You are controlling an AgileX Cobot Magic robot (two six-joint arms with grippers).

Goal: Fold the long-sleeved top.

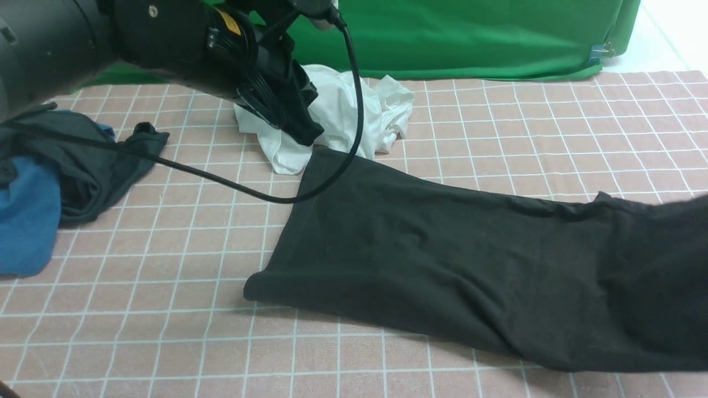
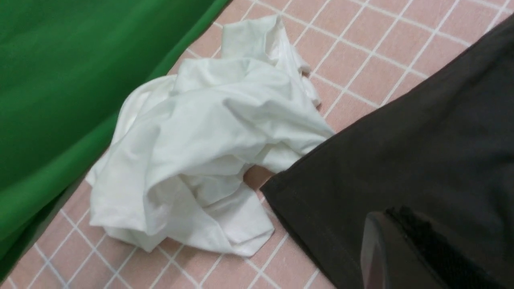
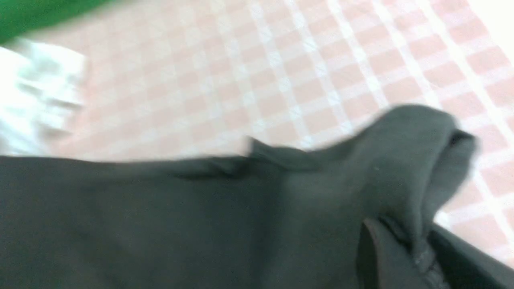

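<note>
Four garments were on the checked worktop (image 1: 498, 110): one dark top (image 1: 442, 254), one white shirt (image 1: 354, 110), one blue shirt (image 1: 27, 215), one dark grey garment (image 1: 99, 160). One green cloth (image 1: 470, 38) ran along the far edge.

The top lay stretched across centre to right, running off the right side of the front view. Its far-left corner lay just beside the white shirt. The blue and grey pieces were heaped together at far left, well apart from the top.

Left gripper (image 1: 298, 124) sat over the top's far-left corner, jaws fully closed; whether fabric was pinched there, cannot tell. One black cable (image 1: 221, 179) looped from that arm across the worktop.

Right gripper (image 3: 417, 253) was out of the front view; its wrist view was blurred but showed the jaws nearly closed, pinching a bunched fold of the top.
</note>
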